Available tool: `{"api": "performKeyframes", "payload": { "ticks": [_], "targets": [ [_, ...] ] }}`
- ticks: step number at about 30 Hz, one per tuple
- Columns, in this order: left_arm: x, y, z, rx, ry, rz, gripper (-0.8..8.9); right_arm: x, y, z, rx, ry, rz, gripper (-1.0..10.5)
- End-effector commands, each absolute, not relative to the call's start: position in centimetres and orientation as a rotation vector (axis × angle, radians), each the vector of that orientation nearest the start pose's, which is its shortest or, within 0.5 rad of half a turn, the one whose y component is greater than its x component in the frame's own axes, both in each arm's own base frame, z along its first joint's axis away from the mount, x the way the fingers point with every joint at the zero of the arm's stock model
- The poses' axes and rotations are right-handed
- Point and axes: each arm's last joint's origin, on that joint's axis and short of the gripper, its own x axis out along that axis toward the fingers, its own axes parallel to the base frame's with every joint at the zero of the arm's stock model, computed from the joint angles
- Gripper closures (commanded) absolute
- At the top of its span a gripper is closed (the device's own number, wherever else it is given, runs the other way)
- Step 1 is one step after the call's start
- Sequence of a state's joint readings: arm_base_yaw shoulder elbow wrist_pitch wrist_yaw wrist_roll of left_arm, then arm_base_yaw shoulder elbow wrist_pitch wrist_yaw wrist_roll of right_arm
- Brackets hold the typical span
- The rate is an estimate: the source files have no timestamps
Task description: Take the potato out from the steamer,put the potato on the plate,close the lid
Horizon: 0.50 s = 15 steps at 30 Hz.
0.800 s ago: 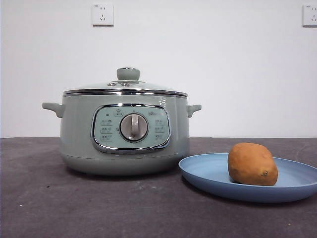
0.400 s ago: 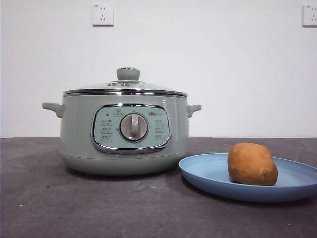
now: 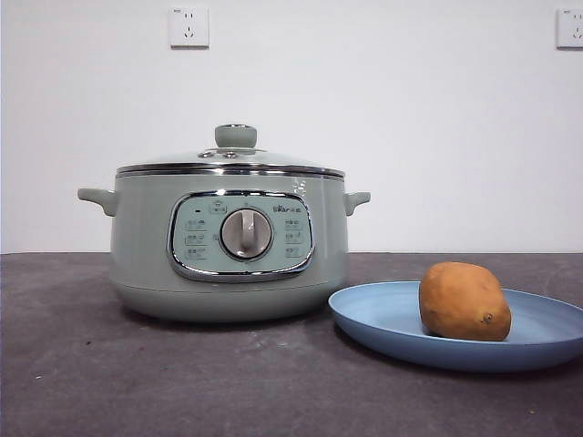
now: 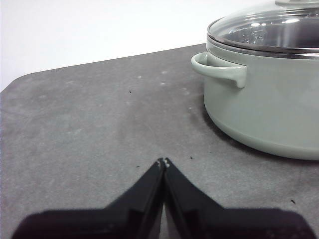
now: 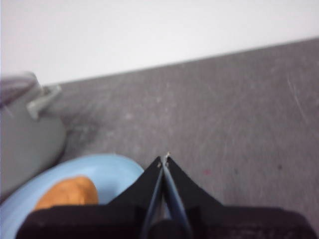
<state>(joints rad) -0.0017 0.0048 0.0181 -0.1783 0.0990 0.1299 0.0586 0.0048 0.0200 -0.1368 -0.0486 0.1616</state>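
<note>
Change since the earlier frames: nothing among the things has shifted; the steamer, the lid, the plate and the potato stand as they did half a second and a second ago, and no arm has come into the front view.
Steamer [image 3: 230, 246]: stands on the dark grey table [image 3: 137, 373], its control panel and silver dial [image 3: 246, 234] facing the front camera, one handle out at 9 o'clock and one at 3 o'clock.
Lid [image 3: 230, 160]: seated on the steamer's rim, closed, its pale green knob [image 3: 235, 136] upright on top.
Plate [image 3: 383, 314]: on the table at about 4 o'clock from the steamer in the front view, just beside the pot's base; whether rim and pot touch cannot be told.
Potato [image 3: 464, 301]: lies on the plate, near its middle, a small dark eye spot facing the camera.
Surroundings: a white wall behind, with a socket [image 3: 189, 26] at 12 o'clock above the steamer and another [image 3: 569, 27] at the top right corner.
Left gripper [image 4: 163, 161]: its jaws pressed together, holding nothing, over bare table near the steamer's handle [image 4: 219, 69].
Right gripper [image 5: 164, 159]: its jaws pressed together, empty, over the table beside the plate's rim; the view is blurred.
</note>
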Motion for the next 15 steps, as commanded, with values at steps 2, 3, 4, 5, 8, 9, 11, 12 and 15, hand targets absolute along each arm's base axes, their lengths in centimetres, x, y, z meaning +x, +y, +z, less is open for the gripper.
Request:
{"api": "performKeyframes", "payload": {
  "ticks": [2,3,4,5,8,9,11,12,15],
  "targets": [
    [9.61,-0.29,14.74,0.116,0.168,-0.114,8.17,9.55,0.7,14.87,0.169,0.183,0.09,9.5],
    [9.61,-0.29,14.74,0.116,0.168,-0.114,8.17,9.55,0.7,14.91,0.178,0.181,0.09,9.5],
    [9.61,-0.29,14.74,0.116,0.168,-0.114,8.17,9.55,0.7,14.9,0.176,0.182,0.09,9.5],
    [9.61,-0.29,14.74,0.116,0.168,-0.114,8.17,9.55,0.7,14.9,0.176,0.182,0.09,9.5],
    [9.61,-0.29,14.74,0.116,0.168,-0.114,8.17,9.55,0.7,14.9,0.176,0.182,0.089,9.5],
    [9.61,-0.29,14.74,0.116,0.168,-0.114,8.17,9.55,0.7,14.9,0.176,0.182,0.089,9.5],
    [9.61,-0.29,14.74,0.116,0.168,-0.114,8.17,9.55,0.7,14.9,0.176,0.182,0.089,9.5],
    [9.61,-0.29,14.74,0.116,0.168,-0.114,8.17,9.55,0.7,14.9,0.176,0.182,0.089,9.5],
    [9.61,-0.29,14.74,0.116,0.167,-0.114,8.17,9.55,0.7,14.9,0.176,0.182,0.089,9.5]
  ]
}}
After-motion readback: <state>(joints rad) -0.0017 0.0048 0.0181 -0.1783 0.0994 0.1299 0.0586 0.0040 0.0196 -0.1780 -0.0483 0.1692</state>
